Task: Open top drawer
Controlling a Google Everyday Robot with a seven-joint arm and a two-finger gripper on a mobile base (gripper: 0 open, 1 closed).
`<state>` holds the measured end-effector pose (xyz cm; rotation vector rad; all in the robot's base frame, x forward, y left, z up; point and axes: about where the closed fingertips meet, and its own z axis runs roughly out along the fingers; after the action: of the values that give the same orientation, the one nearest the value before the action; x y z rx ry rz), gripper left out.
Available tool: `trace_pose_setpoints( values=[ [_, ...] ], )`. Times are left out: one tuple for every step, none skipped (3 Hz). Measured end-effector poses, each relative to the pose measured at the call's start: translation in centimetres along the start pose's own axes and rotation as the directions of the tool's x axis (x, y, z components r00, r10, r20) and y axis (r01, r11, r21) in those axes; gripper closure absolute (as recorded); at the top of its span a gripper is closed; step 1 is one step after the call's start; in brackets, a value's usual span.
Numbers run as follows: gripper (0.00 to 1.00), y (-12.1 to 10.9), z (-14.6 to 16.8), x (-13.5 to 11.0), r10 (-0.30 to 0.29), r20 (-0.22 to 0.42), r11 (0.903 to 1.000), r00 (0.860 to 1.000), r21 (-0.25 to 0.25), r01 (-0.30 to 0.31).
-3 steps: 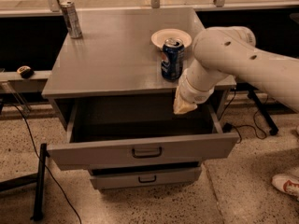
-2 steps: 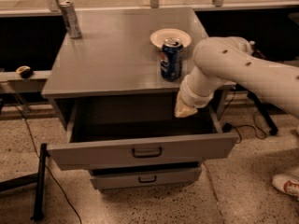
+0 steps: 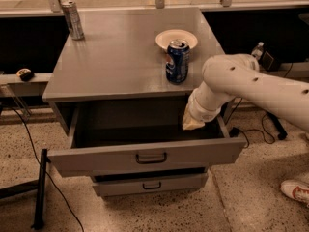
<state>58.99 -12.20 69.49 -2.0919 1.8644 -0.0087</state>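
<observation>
Top drawer (image 3: 145,156) stands open, well out of the grey cabinet (image 3: 120,62) toward the near side, with its wide flat front nearest me and a small black bar handle (image 3: 151,157) at centre. The deep grey box interior is exposed. Below it the second drawer (image 3: 149,183) sits only slightly proud of the cabinet, with the same style of black handle. The gripper (image 3: 193,122) is down at the far right corner of the open drawer, just above or inside the right side wall and just under the cabinet top edge. Only a yellowish tip shows under the white wrist, so I can't tell its state, and it is holding nothing that I can see. The white arm (image 3: 256,88) comes in from the right. On the cabinet top a blue soda can (image 3: 177,62) stands upright near the right front, with a red and white mark on the side; I can't read the lettering, so no brand call. A white plate (image 3: 188,36) sits just behind it, touching or nearly so. A silver can (image 3: 73,21) stands upright at the far left corner, label unreadable. A small bottle (image 3: 257,50) is off to the right behind the arm. A black stand leg (image 3: 41,187) and a cable (image 3: 29,139) are on the speckled floor at left, and a white shoe (image 3: 295,190) is near right.
</observation>
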Motion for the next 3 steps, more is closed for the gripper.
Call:
trace_pose_setpoints(
  values=[
    [1.0, 1.6, 2.4, 1.2, 0.013, 0.017, 0.9989, 1.0, 0.046, -0.014],
    [1.0, 2.2, 3.6, 1.2, -0.003, 0.012, 0.9959, 1.0, 0.091, 0.002],
    [1.0, 2.8, 4.1, 0.9, -0.058, -0.052, 0.9955, 0.997, 0.072, 0.062]
  ],
)
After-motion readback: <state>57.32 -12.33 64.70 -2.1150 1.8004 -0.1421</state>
